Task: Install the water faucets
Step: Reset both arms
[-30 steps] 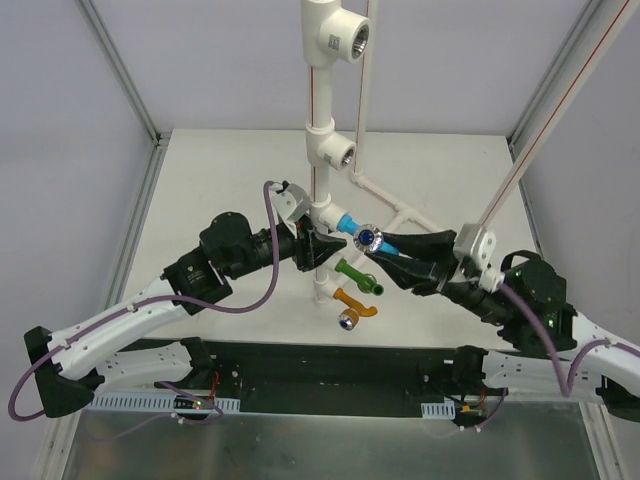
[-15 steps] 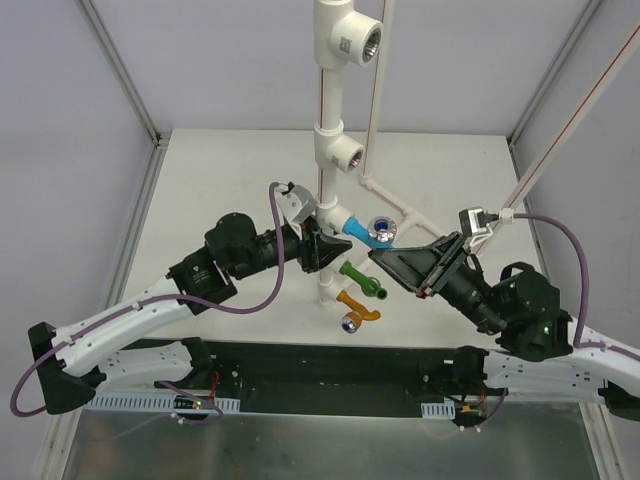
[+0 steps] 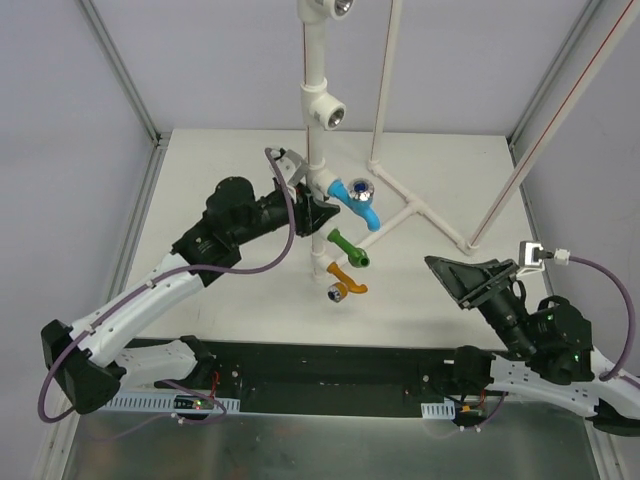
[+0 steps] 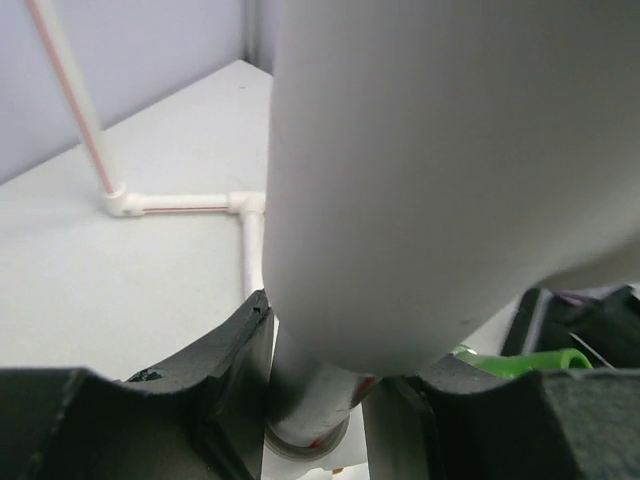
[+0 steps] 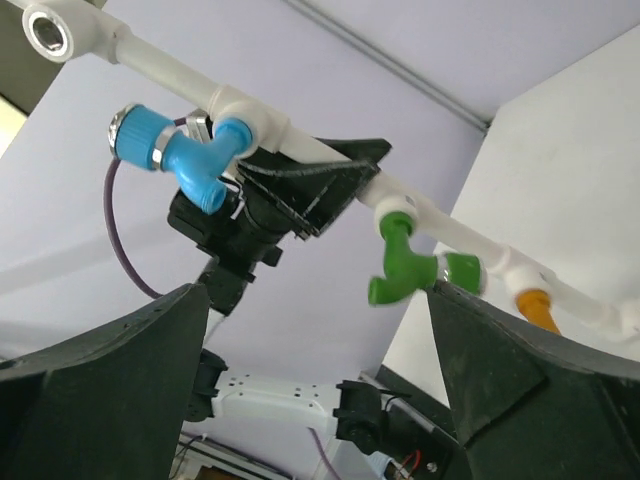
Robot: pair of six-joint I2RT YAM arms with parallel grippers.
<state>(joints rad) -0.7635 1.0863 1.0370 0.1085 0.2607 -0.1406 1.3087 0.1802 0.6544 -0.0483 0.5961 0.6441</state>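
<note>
Blue faucet [image 3: 357, 200] on the pipe [image 3: 315, 120], upper centre.
Likely light, stiff, slick plastic (take the body, not the spout); left fingers [image 4: 220, 370] clamp the pipe, right fingers [image 5: 100, 370] apart, empty.

A light blue faucet [image 3: 357, 203], a green faucet [image 3: 347, 248] and an orange faucet [image 3: 344, 283] are seen. The pipe [image 3: 313, 60] is coloured white and marked with a thin red stripe; the counter [image 3: 220, 170] is off-white.

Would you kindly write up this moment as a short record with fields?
Left gripper: shut on the white upright plastic pipe
Right gripper: open, empty, apart from the pipe
Light blue plastic faucet: fitted to the pipe, highest of three
Green plastic faucet: fitted, middle
Orange plastic faucet: fitted, lowest
Empty white tee fittings: two, above the blue faucet
</note>
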